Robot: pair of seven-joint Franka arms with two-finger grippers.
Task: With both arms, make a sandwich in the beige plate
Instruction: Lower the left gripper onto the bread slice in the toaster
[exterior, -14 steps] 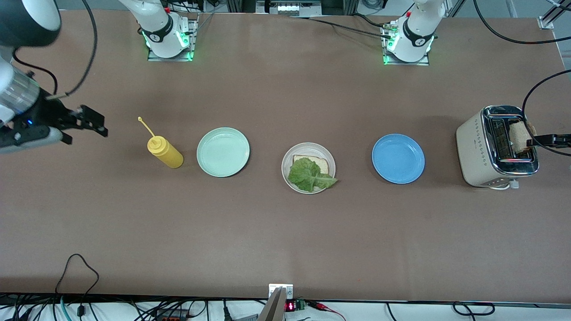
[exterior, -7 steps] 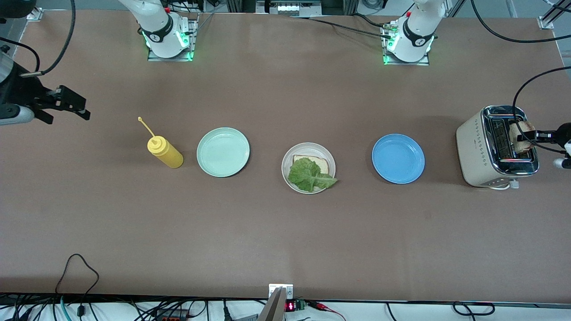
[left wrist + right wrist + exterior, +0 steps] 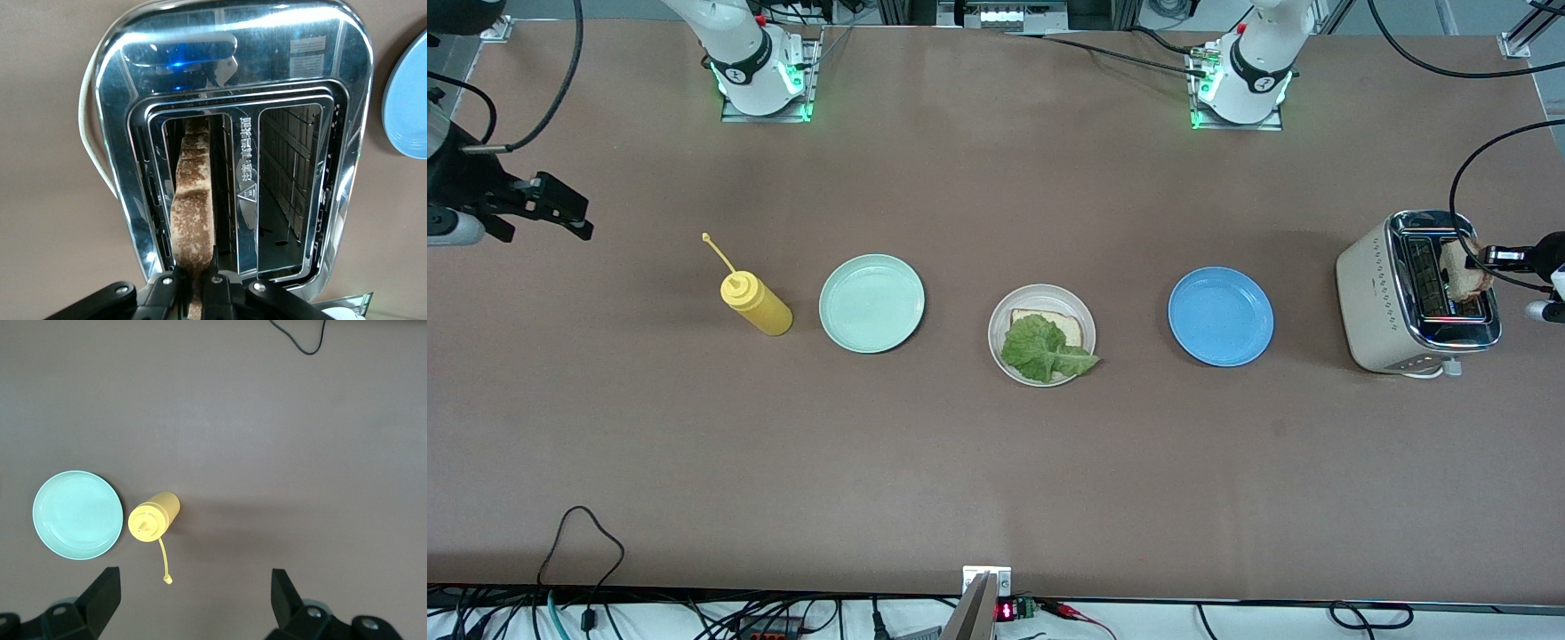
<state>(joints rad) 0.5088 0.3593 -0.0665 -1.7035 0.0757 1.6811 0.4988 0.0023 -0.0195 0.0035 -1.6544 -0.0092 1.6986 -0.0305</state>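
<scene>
Since the earlier frames, your left gripper point(image 3: 1485, 260) has come down a little over the toaster point(image 3: 1383, 302) and closed on the bread slice point(image 3: 193, 200) in the slot. Your right gripper point(image 3: 560, 209) has drifted only a touch toward the right arm's end of the table after its big pull-back a second ago, and it hangs in the air past the yellow squeeze bottle point(image 3: 754, 302).

From the left wrist view you can see the fingers point(image 3: 213, 288) closed tight on the toast's edge, the slice standing upright and partly inside the slot. From the right wrist view your right fingers point(image 3: 100, 597) are spread wide, holding nothing, with the bottle and the mint-green plate point(image 3: 77, 515) on the table below.

Nothing on the table has shifted. Your beige plate point(image 3: 1000, 316) sits between the mint-green plate and the blue plate point(image 3: 1220, 316), with one bread slice point(image 3: 1060, 322) on it and the lettuce leaf point(image 3: 1042, 350) lying over that slice, its tip hanging past the rim toward the blue plate. The sandwich has no top slice yet.
</scene>
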